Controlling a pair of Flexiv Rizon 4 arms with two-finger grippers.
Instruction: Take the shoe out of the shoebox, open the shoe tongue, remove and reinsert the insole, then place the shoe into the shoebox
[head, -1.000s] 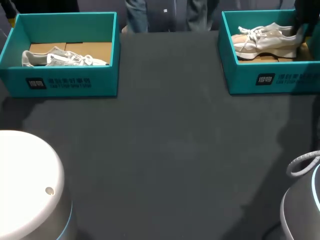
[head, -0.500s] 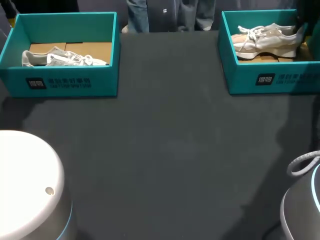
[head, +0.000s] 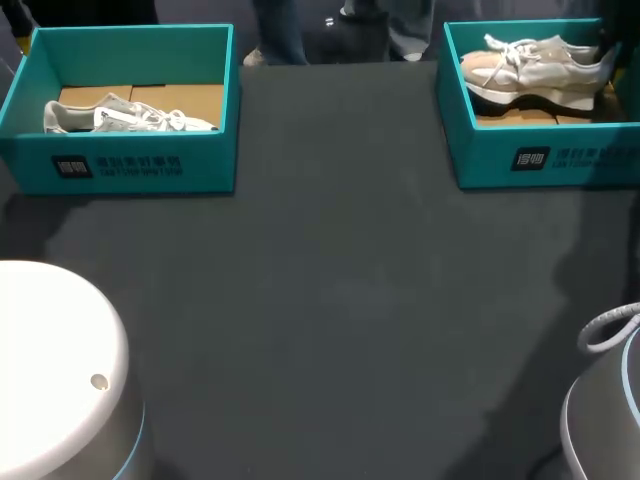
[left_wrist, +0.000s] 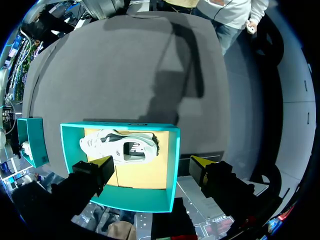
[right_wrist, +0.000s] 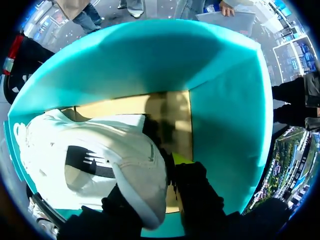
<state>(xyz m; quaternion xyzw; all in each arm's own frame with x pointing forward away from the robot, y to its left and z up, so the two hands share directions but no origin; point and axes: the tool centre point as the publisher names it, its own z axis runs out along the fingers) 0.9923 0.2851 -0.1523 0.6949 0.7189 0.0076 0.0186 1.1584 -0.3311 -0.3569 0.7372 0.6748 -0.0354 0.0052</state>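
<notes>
Shoe removal stage, judging by the layout. Right shoe (head: 535, 65) sits in the right shoebox (head: 545, 155) at the table's (head: 340, 300) far right, toe to the left, heel to the right, not yet clear of the walls.

In the right wrist view the right hand (right_wrist: 152, 172) is pinching the shoe's heel collar. One yellow fingertip (right_wrist: 181, 160) shows against the outer side of the heel; the other finger is inside the shoe.

Left hand (left_wrist: 151, 164) hangs well above the left shoebox (left_wrist: 172, 165), fingers spread wide and holding nothing. Left shoe (left_wrist: 119, 146) stands upright on the cardboard floor inside.

Risks:
- The grip is on the heel only, so the toe can swing down and pivot in the pinch. Padded collar is soft, so a slip is likely if the lift is fast.
- A sagging toe or sole could catch the box's left or near wall and drag or tip the box. Nothing is holding the box down.
- Loose laces near the toe could snag on the rim.
- Left hand is well apart from the right box, so it gives no support if the shoe drops.
</notes>
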